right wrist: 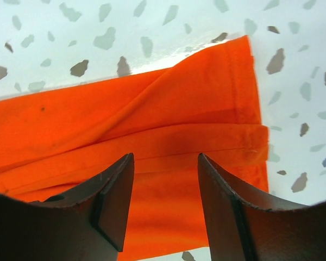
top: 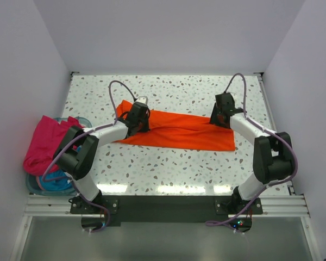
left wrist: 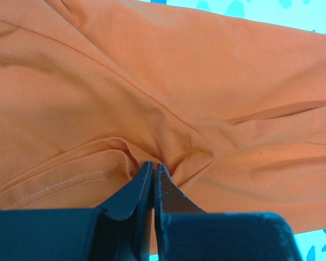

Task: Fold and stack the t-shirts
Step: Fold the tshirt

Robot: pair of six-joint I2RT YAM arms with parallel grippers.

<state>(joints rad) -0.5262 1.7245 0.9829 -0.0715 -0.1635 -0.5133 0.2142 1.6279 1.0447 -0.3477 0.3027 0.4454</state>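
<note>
The left gripper (left wrist: 154,173) has its two dark fingers pressed together on a small pucker of the vivid orange cloth t-shirt (top: 179,133), near the garment's left end, centre-left in the overhead view. The right gripper (right wrist: 165,163) hovers with fingers spread over the shirt's right end, where a folded edge and hem lie flat, and grips nothing. The shirt lies as a long band across the middle of the speckled white table (top: 152,171), narrowed lengthwise by the look of it. I'd judge its folding is the step in hand. Next, the right fingers need to drop and close on that end so both ends can be carried over together. At the frame's left edge a magenta-pink shirt (top: 43,144) drapes over a pale blue plastic tub (top: 31,186) holding teal cloth (top: 57,182).
</note>
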